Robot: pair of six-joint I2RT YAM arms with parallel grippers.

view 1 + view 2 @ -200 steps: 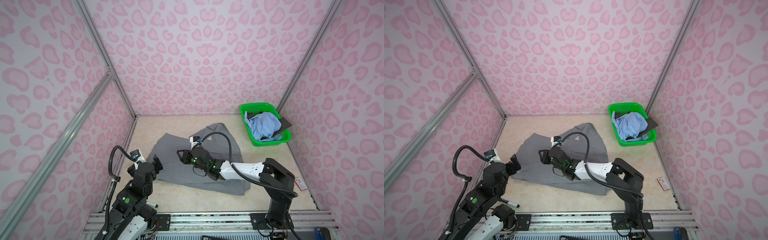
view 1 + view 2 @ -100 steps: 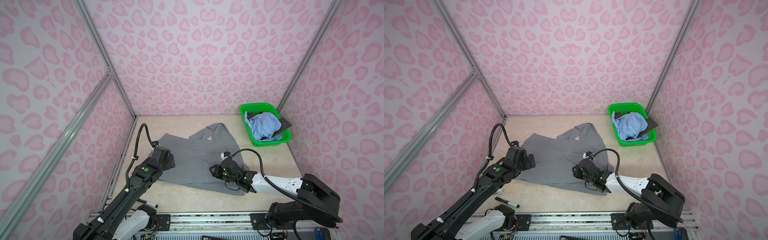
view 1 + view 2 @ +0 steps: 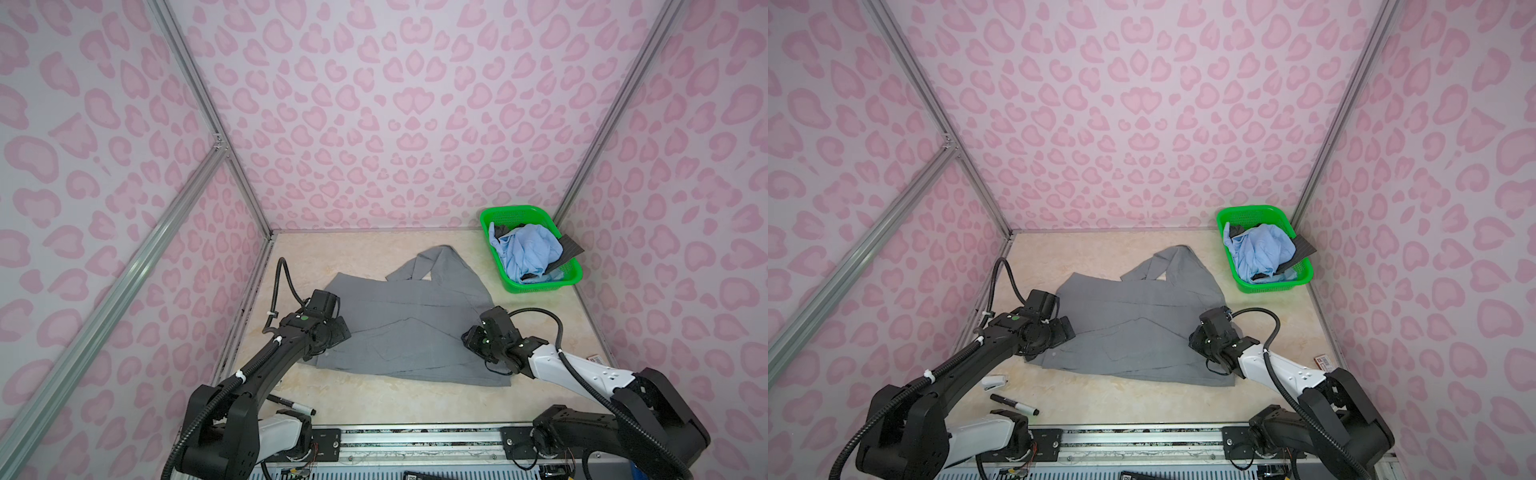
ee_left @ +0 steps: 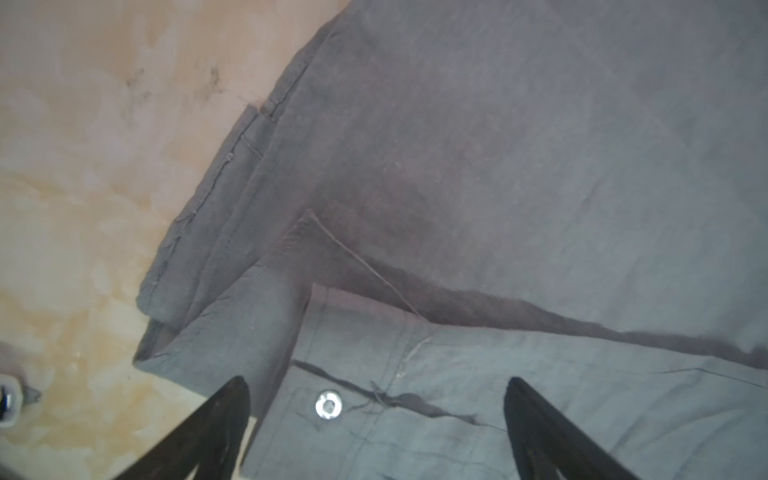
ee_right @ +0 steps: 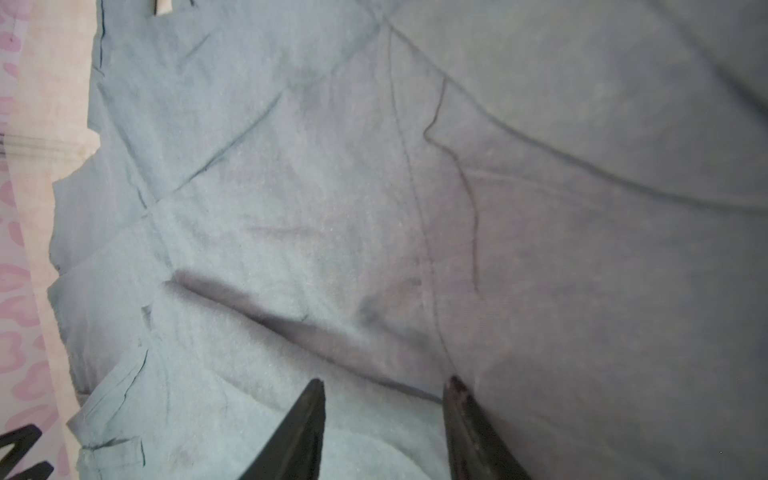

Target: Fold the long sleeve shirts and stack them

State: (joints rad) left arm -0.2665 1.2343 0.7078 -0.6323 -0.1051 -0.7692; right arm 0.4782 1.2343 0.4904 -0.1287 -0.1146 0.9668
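Observation:
The mid-grey long sleeve shirt [image 3: 407,328] [image 3: 1133,324] lies spread on the beige table, with one sleeve looped toward the back. My left gripper [image 3: 338,332] [image 3: 1065,332] is at the shirt's left edge. In the left wrist view the left gripper [image 4: 376,382] is wide open over a cuff with a metal button [image 4: 328,404]. My right gripper [image 3: 471,338] [image 3: 1196,336] hovers low over the shirt's right side. In the right wrist view the right gripper [image 5: 385,380] has its jaws partly apart over creased cloth [image 5: 374,208], gripping nothing. A light blue shirt [image 3: 525,249] and a dark charcoal one [image 3: 571,247] are bundled in the basket.
The green basket [image 3: 519,212] [image 3: 1254,212] stands at the back right corner. A black marker [image 3: 291,405] [image 3: 1013,405] and a small white object [image 3: 994,381] lie near the front left. A small card [image 3: 596,359] lies by the right wall. Pink patterned walls close in three sides.
My right gripper has moved from the shirt's middle to its right side. My left arm has come down at the shirt's left edge. The shirt lies flatter.

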